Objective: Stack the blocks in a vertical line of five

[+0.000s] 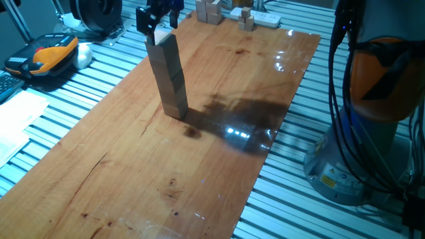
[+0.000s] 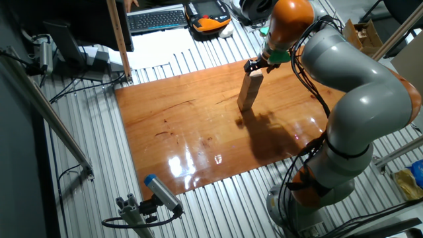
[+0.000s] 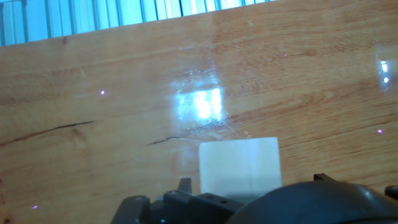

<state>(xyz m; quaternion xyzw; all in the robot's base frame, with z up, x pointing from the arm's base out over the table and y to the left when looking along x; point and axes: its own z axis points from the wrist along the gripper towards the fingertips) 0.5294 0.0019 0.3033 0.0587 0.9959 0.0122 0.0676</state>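
Here the gripper (image 1: 158,20) sits right at the top of the tower of blocks (image 1: 169,76). Its fingers are on both sides of the top block (image 3: 239,165), but they are open and have let go. The hand is straight above so the block lands flat on the ones under it. The tower leans a little, so a bump could knock it down. It stands on the wooden board (image 1: 133,172), away from the edges, with room around it
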